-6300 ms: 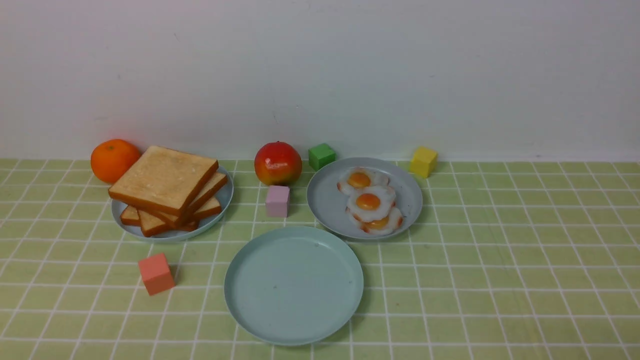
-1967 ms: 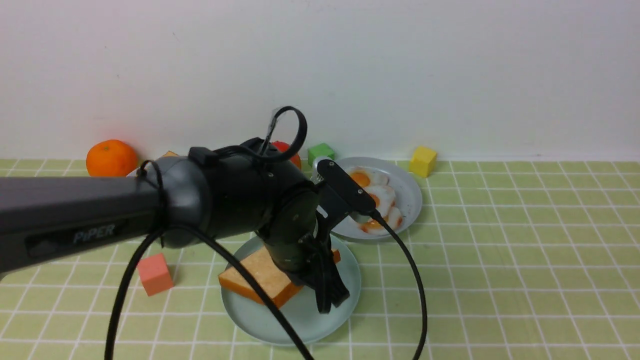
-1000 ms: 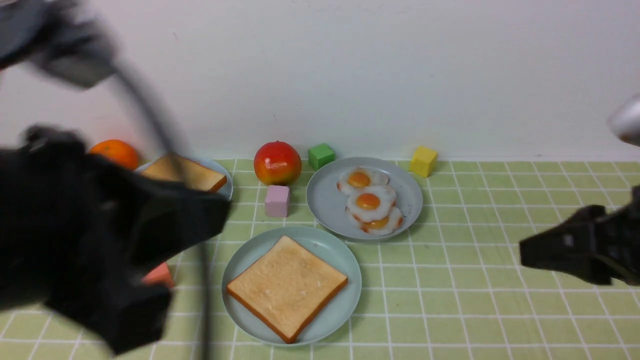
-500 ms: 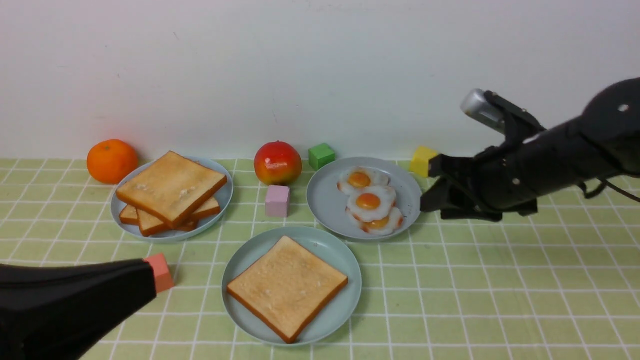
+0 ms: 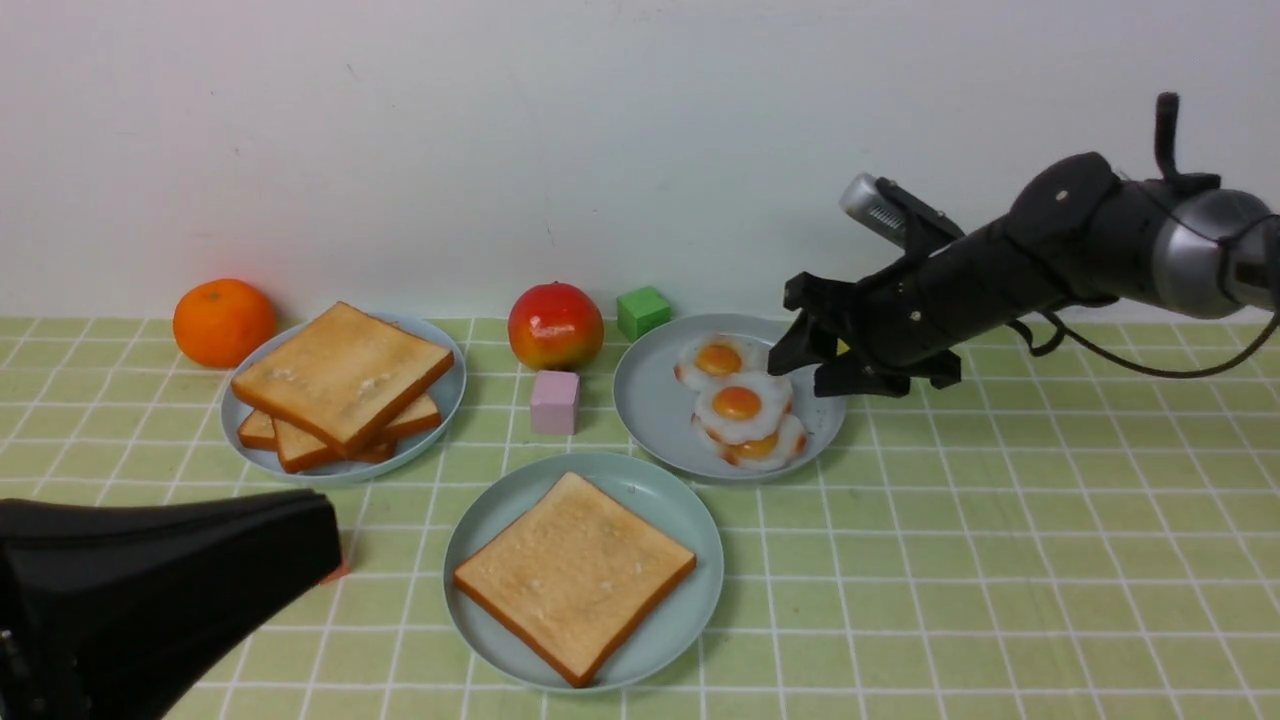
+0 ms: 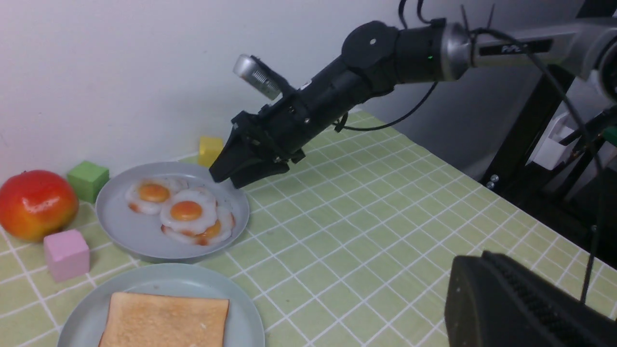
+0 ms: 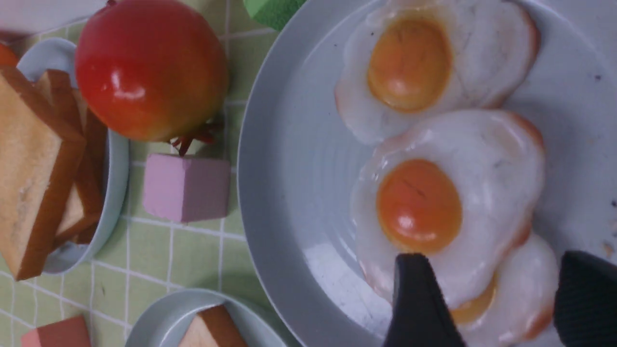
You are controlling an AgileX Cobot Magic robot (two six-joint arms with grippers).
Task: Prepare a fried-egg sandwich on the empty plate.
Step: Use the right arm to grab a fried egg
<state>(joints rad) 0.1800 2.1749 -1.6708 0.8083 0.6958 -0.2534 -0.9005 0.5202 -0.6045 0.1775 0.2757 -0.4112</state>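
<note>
Right pincer hovered open at three o'clock of the egg plate; it should pinch only the top egg by its rim. Left pincer was closed.

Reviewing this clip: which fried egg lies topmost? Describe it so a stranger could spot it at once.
Find the grey-blue plate right of the red apple, behind the mint-green plate holding toast. Three fried eggs lie there in a line; it is the middle egg. Unlike its neighbours, it lies on top, covering most of the near egg.
</note>
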